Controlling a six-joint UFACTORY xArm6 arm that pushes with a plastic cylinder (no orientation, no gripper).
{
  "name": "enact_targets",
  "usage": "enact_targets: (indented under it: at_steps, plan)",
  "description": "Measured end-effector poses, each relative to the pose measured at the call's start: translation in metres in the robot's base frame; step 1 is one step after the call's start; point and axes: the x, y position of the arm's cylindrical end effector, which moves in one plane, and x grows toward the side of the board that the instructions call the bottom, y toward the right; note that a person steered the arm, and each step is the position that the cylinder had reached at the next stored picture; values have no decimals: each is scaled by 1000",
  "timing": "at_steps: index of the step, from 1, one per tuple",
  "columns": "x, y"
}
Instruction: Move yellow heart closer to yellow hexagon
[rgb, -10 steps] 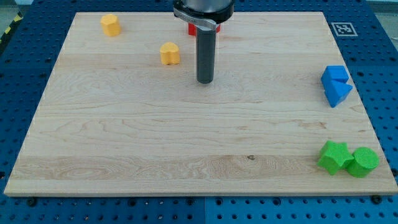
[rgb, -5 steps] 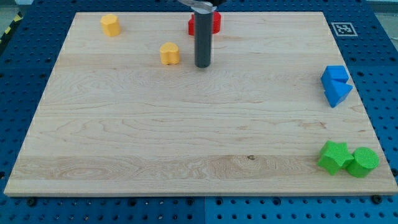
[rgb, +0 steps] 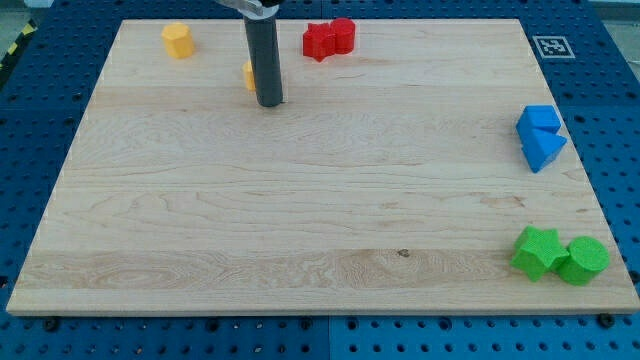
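The yellow hexagon (rgb: 178, 40) sits near the board's top left corner. The yellow heart (rgb: 248, 74) lies to its lower right, mostly hidden behind my dark rod; only a thin strip of its left side shows. My tip (rgb: 270, 103) rests on the board right against the heart's lower right side, touching or nearly so.
Two red blocks (rgb: 329, 38) sit close together at the top middle. A blue cube (rgb: 539, 121) and a blue triangle (rgb: 543, 149) sit at the right edge. A green star (rgb: 537, 252) and a green cylinder (rgb: 583, 260) sit at the bottom right. A marker tag (rgb: 550, 46) lies off the board's top right corner.
My tip has moved left and toward the view's top, from the board's upper middle to the yellow heart. The heart has shifted slightly up and left and is now mostly covered by the rod.
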Motion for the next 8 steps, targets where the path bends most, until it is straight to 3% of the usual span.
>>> enact_targets:
  at_steps: [2, 3, 5, 7, 8]
  plan:
    - [-27, -7]
    - [-30, 17]
    - [-40, -68]
    - [-23, 11]
    - [-55, 23]
